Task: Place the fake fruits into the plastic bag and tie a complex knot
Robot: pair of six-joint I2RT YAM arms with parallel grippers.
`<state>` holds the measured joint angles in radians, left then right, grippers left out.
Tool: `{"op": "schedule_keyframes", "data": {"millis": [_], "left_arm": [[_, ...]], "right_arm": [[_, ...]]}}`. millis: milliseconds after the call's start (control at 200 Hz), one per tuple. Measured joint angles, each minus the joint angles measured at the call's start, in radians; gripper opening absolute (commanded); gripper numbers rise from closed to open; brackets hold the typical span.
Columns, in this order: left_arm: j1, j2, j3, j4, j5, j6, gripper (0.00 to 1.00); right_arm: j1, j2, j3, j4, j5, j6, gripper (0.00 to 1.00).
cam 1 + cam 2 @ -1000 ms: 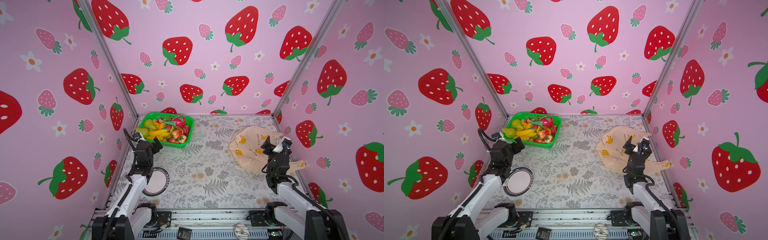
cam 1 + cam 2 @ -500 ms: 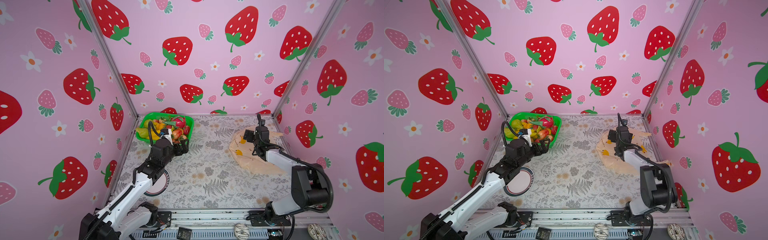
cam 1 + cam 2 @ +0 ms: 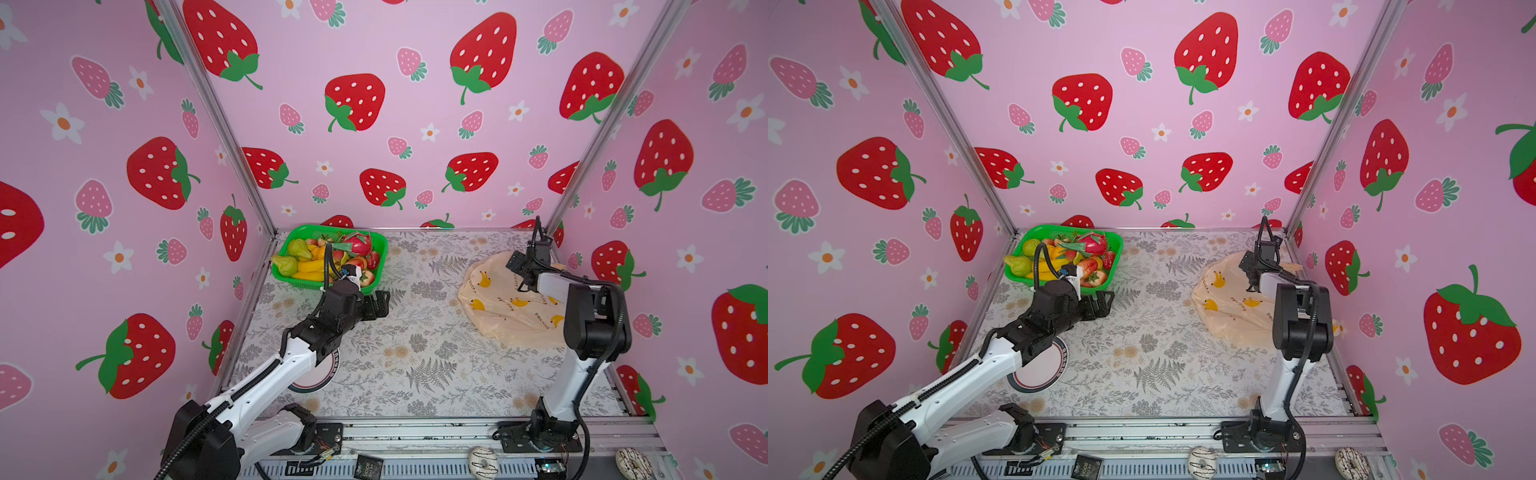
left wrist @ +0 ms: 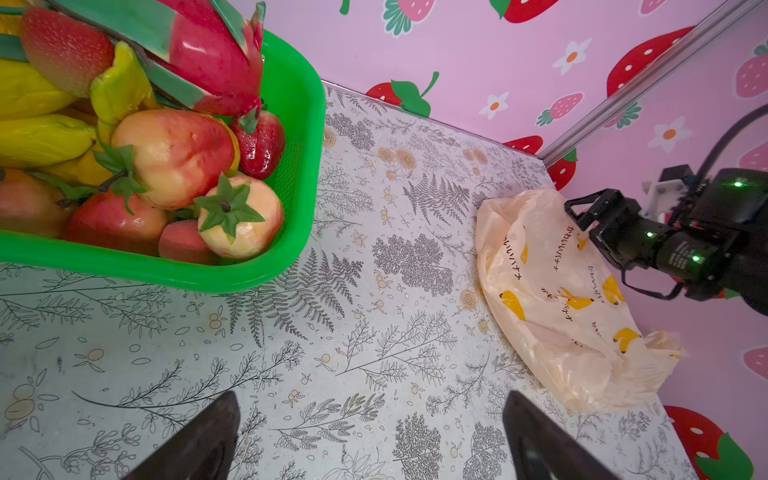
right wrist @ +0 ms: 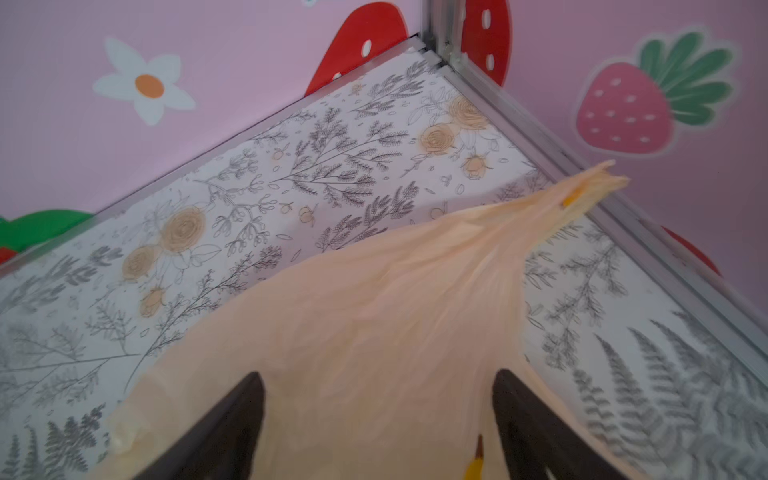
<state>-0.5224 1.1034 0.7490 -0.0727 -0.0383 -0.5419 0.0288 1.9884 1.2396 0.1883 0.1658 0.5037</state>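
Glossy fake fruits [image 4: 174, 158], crinkly plastic bag [image 4: 552, 291]

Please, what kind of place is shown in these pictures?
Probably a staged robot test booth, not a home: strawberry-print panels held in aluminium posts enclose a floral tabletop, and the left arm and right arm are mounted on a rail at its front.

Pink strawberry-printed walls [image 3: 415, 50] enclose a grey fern-patterned floor [image 3: 419, 345], silver posts [image 3: 216, 116] at corners
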Motion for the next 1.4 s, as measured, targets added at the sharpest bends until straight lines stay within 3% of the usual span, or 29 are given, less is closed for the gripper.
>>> {"op": "schedule_keyframes", "data": {"millis": [100, 175, 340, 475, 625, 780, 1030, 1156, 1211, 1301, 1401], "left_arm": [[-0.003, 0.000, 0.000, -0.005, -0.006, 0.003, 1.00], [-0.006, 0.000, 0.000, -0.008, -0.006, 0.006, 1.00], [-0.010, 0.005, 0.000, -0.013, -0.006, 0.013, 1.00], [-0.012, 0.010, 0.000, -0.038, -0.006, 0.014, 1.00], [-0.017, -0.004, -0.001, -0.061, -0.006, 0.014, 1.00], [-0.021, -0.058, -0.015, -0.059, -0.032, 0.015, 1.00], [-0.021, -0.127, -0.056, -0.079, -0.096, 0.014, 1.00], [-0.021, -0.135, -0.057, -0.083, -0.106, 0.014, 1.00], [-0.021, -0.132, -0.057, -0.083, -0.107, 0.014, 1.00], [-0.021, -0.119, -0.057, -0.081, -0.104, 0.014, 1.00], [-0.021, -0.097, -0.057, -0.084, -0.092, 0.014, 1.00]], "right_arm": [[0.014, 0.079, 0.076, 0.004, -0.143, -0.042, 0.46], [0.044, 0.113, 0.123, -0.007, -0.283, -0.110, 0.44], [0.206, 0.137, 0.243, -0.140, -0.567, -0.351, 0.47], [0.372, 0.044, 0.168, -0.251, -0.653, -0.526, 0.51], [0.420, -0.148, 0.011, -0.307, -0.639, -0.552, 0.57], [0.430, -0.259, -0.026, -0.283, -0.499, -0.477, 0.63], [0.664, -0.367, -0.271, -0.215, -0.510, -0.298, 0.69], [0.711, -0.406, -0.385, -0.212, -0.504, -0.200, 0.71], [0.713, -0.422, -0.426, -0.211, -0.481, -0.164, 0.67], [0.713, -0.440, -0.460, -0.216, -0.431, -0.128, 0.47], [0.703, -0.443, -0.458, -0.241, -0.385, -0.142, 0.35]]}}
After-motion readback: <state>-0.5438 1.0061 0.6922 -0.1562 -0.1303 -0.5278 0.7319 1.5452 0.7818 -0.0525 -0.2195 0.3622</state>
